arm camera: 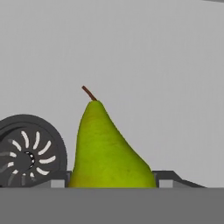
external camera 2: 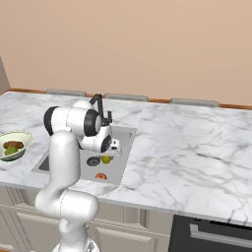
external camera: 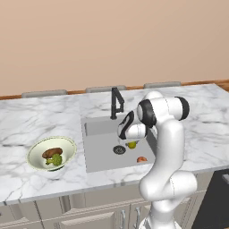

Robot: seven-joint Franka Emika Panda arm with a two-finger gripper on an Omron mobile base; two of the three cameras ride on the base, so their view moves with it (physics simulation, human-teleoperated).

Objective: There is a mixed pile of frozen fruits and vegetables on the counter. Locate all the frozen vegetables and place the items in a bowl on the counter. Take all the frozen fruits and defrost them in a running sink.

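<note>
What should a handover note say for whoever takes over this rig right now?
Gripper: low in the grey rectangular sink, open around the yellow-green pear, beside the round dark drain.
Small red apple: already on the sink floor near the front wall.
Green broccoli floret and brown oblong potato: both in the wide pale yellow-green bowl on the white marble counter.
Done: vegetables sorted, apple delivered.
Left: move clear of the pear. Whether the slim black faucet is running cannot be told; check it.

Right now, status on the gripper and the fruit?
Gripper open around the pear, low in the sink beside the drain. Apple already in the basin. Nothing in the way.
</note>
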